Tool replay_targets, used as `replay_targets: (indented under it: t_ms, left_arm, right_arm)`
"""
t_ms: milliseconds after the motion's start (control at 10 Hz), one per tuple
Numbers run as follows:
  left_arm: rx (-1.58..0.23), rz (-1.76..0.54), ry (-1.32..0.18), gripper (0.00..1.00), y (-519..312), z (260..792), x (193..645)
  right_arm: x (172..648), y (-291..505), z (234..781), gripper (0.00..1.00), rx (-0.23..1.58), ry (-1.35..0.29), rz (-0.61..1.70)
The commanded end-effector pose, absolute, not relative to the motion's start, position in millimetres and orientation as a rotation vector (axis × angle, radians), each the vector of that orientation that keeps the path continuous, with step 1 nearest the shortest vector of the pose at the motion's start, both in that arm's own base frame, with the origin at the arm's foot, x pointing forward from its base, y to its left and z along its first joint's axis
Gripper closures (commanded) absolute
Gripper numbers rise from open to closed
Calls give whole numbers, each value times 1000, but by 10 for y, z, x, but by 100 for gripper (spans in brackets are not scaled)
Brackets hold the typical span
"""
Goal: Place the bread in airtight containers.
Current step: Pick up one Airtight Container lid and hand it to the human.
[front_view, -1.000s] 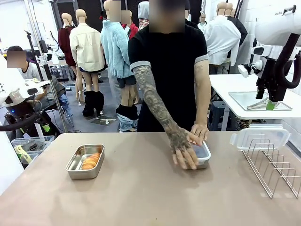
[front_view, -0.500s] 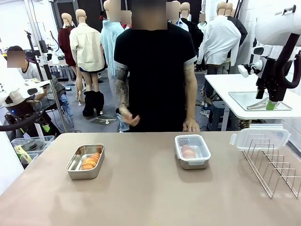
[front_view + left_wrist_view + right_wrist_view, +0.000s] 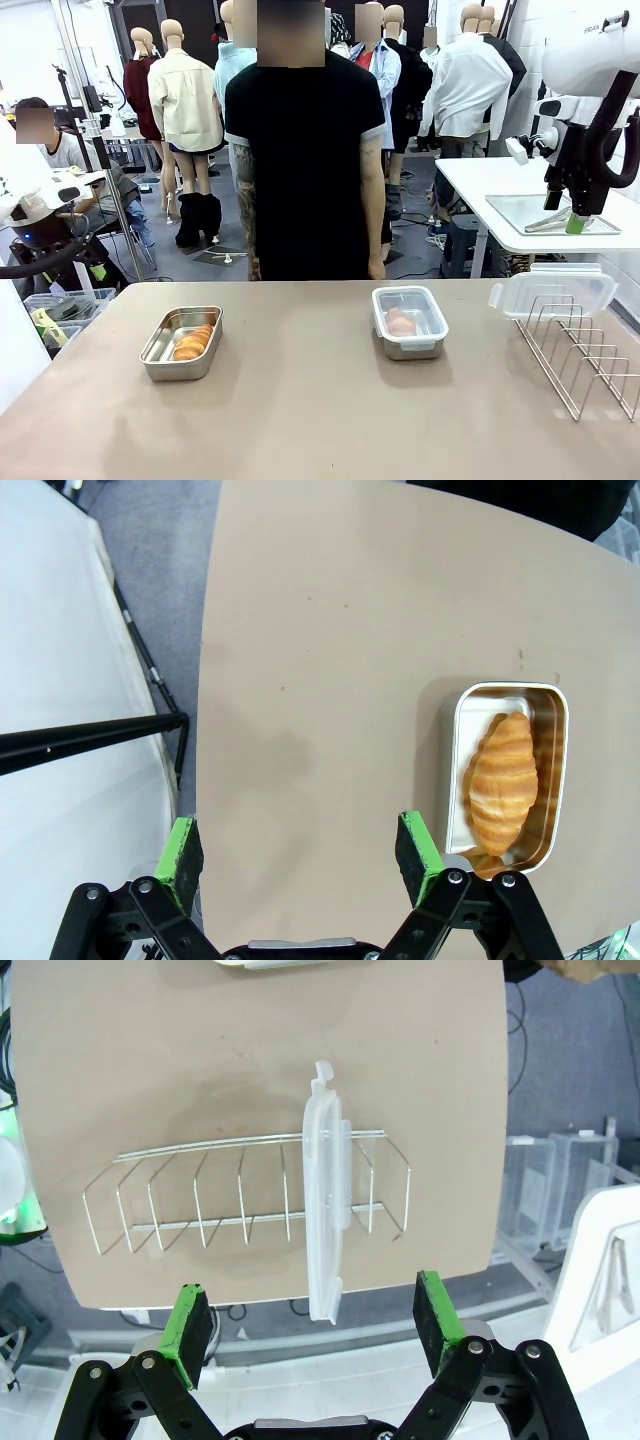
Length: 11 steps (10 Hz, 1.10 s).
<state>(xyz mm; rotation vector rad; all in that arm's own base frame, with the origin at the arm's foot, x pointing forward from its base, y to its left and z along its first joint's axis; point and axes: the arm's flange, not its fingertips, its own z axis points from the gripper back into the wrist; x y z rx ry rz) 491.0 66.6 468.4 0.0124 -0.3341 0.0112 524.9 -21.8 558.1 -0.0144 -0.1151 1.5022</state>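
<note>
**Two pans on the table, one lidded, one open; both grippers wide apart**

The table (image 3: 320,400) serves as the landmark. Nearest the robot, above the table's left edge, the left gripper (image 3: 300,855) is seen with its fingers spread wide and nothing between them. Just beyond and to the side of it, an open steel pan (image 3: 181,343) is set on the table's left part, and a golden croissant (image 3: 501,782) is laid lengthwise inside it, touching the pan's floor.

Above the table's right edge, the right gripper (image 3: 312,1320) is likewise held with its fingers well apart and empty. Below it, a wire rack (image 3: 585,355) is stood on the table's right end, and a clear plastic lid (image 3: 552,290) is propped on edge in one of the rack's slots.

Farther across, right of the table's middle, a second pan (image 3: 409,320) is seen closed under a clear lid, with a roll (image 3: 400,322) visible through it.

At the table's far edge, a person (image 3: 305,160) in a black shirt is stood with arms hanging down, hands off the tabletop.
</note>
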Motion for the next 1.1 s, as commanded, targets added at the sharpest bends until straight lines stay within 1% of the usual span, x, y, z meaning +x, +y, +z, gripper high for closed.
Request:
replay_targets:
  t_ms: [0,800,1000]
  left_arm:
    - [30,19,-341,0,664,4689,4886]
    - [30,19,-341,0,664,4689,4886]
    - [30,19,-341,0,664,4689,4886]
  right_arm:
    - [5234,-206,5590,0,-17,-104,1484]
    - [5234,-206,5590,0,-17,-104,1484]
    - [5314,-206,5496,0,-45,-145,1493]
